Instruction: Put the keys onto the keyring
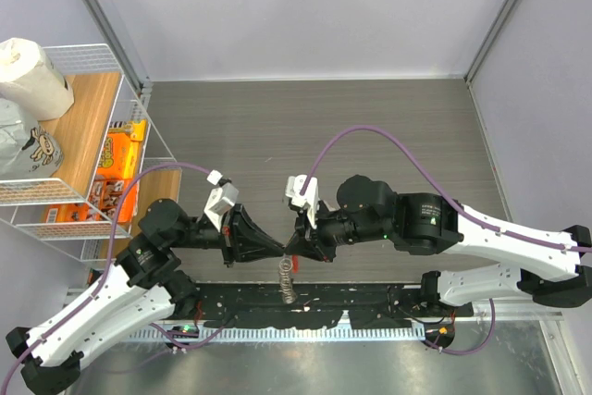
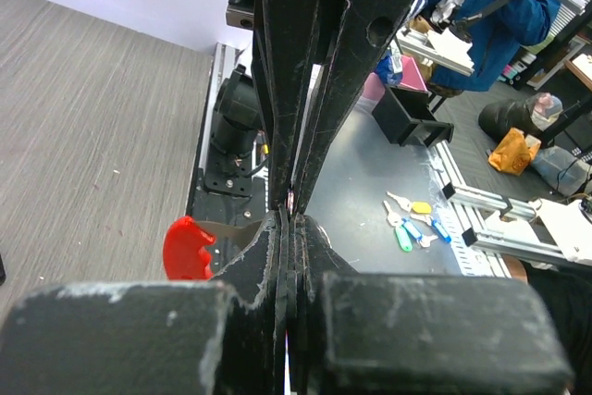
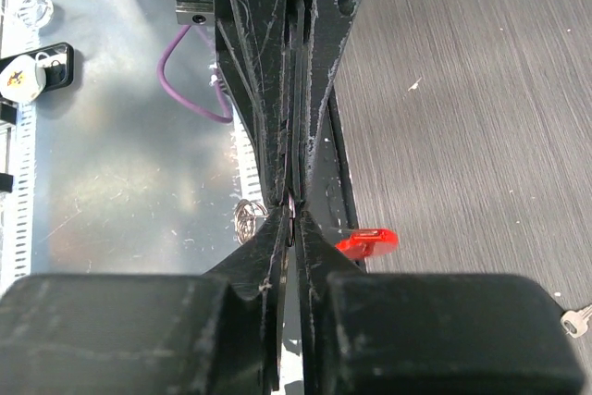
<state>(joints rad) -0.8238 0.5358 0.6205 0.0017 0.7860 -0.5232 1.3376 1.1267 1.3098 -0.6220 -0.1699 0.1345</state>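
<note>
Closest to each wrist lens is that arm's own pincer: the left pincer (image 2: 289, 224) and the right pincer (image 3: 290, 224) are both squeezed fully shut, and they meet tip to tip high above the near edge of the worktop (image 1: 305, 127). Held nose to nose like this, one arm can steady a small part while the other works on it, which I judge suits threading a key onto a ring. The keyring (image 1: 287, 277) hangs directly beneath that meeting point. Its silvery coil (image 3: 245, 219) dangles toward the black rail (image 1: 370, 301), and its red strip (image 3: 367, 243) pokes out just beside the tips. Something must be nipping it, but I cannot tell which jaws. What looks like a small silver key (image 3: 574, 322) lies on the worktop well apart from both pincers, so the joining seems not yet done.
</note>
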